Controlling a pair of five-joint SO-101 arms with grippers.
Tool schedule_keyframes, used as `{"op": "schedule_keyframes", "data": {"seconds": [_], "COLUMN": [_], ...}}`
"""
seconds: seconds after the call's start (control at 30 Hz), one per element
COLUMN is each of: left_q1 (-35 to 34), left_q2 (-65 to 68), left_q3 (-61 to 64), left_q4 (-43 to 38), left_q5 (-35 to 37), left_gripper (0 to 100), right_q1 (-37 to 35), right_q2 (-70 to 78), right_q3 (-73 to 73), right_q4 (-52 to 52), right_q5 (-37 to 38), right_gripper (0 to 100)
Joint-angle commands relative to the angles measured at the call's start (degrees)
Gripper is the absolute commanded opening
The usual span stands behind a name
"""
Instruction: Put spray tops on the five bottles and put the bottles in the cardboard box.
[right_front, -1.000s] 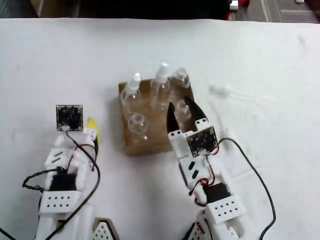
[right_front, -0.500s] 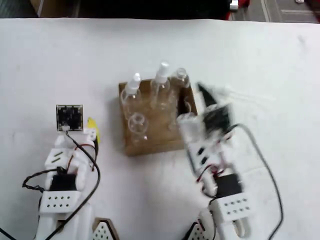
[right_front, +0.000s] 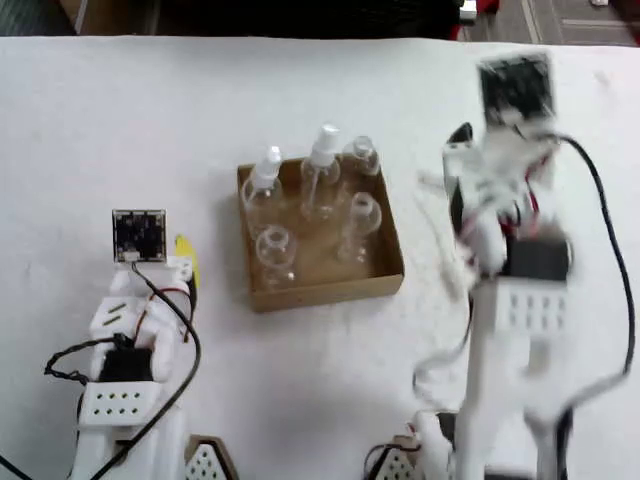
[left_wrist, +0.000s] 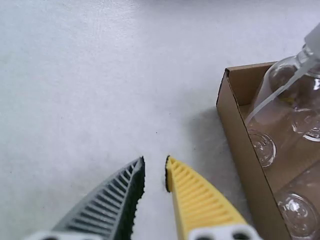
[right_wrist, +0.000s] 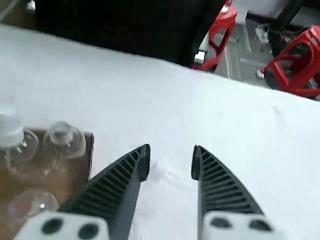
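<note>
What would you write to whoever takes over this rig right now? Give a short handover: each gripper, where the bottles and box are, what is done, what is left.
Left gripper: low over the table beside the cardboard box, jaws a narrow gap apart, empty.
Right gripper: open, empty, raised over the table on the box's other side.
Done: all five bottles stand in the box; two wear spray tops.
Left: the three open-necked ones need tops.

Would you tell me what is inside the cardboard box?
Five clear bottles stand inside the cardboard box: two wear spray tops, three are open-necked. Floor beneath them is bare cardboard.
</note>
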Motion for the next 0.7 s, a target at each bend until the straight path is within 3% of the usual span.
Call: {"op": "schedule_keyframes", "data": {"seconds": [0.0, 0.4, 0.67], "left_q1": [0.5, 0.5, 0.5], "left_q2": [-1.1, -1.1, -1.1], "left_q3": [-1.5, -1.5, -1.7], "left_q4": [-0.2, -0.2, -0.2], "left_q5": [-0.6, -0.6, -0.6], "left_gripper": [7, 7, 7], "right_q1": [0.8, 0.7, 1.9], "right_q2": [18.2, 67.6, 91.3], "right_q3": [-13.4, -55.7, -87.5], "right_q4": [4.5, 24.3, 36.9], "right_q5": [9.6, 31.6, 33.1], "right_gripper": [11.8, 11.9, 12.0]}}
